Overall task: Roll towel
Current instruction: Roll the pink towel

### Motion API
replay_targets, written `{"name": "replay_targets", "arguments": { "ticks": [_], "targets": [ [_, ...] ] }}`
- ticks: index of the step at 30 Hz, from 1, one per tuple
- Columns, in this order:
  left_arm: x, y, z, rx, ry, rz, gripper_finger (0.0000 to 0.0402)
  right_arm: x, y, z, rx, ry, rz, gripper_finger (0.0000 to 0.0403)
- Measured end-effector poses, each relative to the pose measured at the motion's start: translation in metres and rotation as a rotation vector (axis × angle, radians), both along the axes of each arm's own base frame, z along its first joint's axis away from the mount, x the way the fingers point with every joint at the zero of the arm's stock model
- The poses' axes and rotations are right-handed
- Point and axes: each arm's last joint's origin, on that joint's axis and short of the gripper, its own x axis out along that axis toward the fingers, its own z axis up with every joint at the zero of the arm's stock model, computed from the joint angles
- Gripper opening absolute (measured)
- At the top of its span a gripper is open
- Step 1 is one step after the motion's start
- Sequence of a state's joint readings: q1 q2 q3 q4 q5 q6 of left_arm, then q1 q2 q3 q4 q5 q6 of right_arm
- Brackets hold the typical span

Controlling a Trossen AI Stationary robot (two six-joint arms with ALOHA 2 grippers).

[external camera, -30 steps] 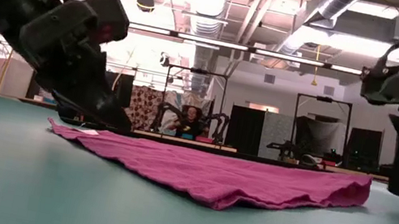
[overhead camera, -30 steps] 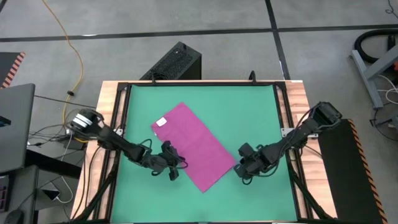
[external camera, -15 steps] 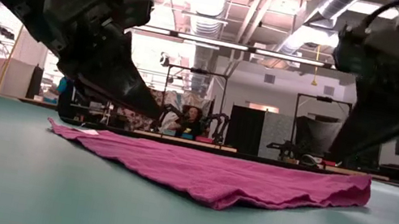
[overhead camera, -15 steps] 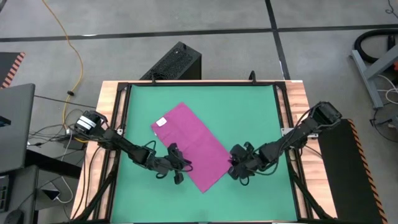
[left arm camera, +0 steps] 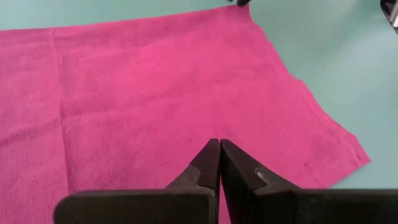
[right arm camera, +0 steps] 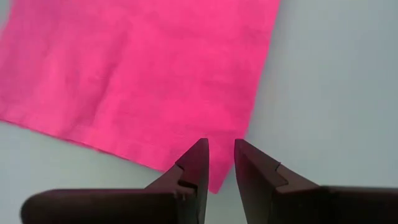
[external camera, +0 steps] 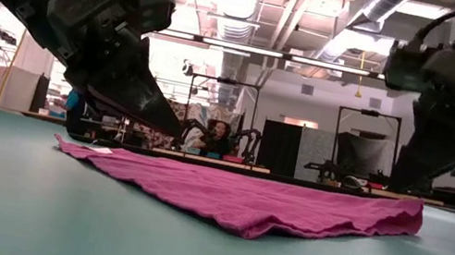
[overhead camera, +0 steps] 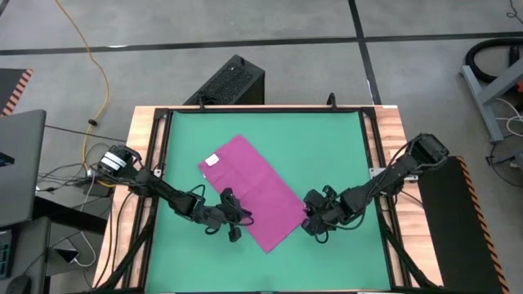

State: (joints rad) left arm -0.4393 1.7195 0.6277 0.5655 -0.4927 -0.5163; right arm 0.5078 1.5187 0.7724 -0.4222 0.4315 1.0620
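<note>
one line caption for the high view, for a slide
Both grippers, left and right, flank a flat magenta towel on the green table.

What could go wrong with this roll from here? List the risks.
1. The left gripper is shut over the towel, so it may push and bunch the cloth rather than pinch it.
2. The right gripper, slightly open, sits at the towel's corner, and a thin grip there could slip.
3. The towel lies diagonally, so the roll may skew.
</note>
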Motion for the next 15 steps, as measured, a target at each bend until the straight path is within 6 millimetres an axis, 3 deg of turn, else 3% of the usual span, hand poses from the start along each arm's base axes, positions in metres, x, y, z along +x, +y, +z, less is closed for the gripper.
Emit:
{"name": "replay_targets", "arguments": {
  "ticks": [8, 15],
  "targets": [
    [-0.001, 0.0, -0.001, -0.006, 0.017, -0.02, 0.0, 0.006, -0.005, -0.032, -0.003, 0.155, -0.042, 0.0097],
    [-0.001, -0.001, -0.002, -0.033, 0.031, -0.024, 0.0, 0.004, 0.001, -0.029, 0.046, 0.122, -0.226, 0.0097]
  ]
}}
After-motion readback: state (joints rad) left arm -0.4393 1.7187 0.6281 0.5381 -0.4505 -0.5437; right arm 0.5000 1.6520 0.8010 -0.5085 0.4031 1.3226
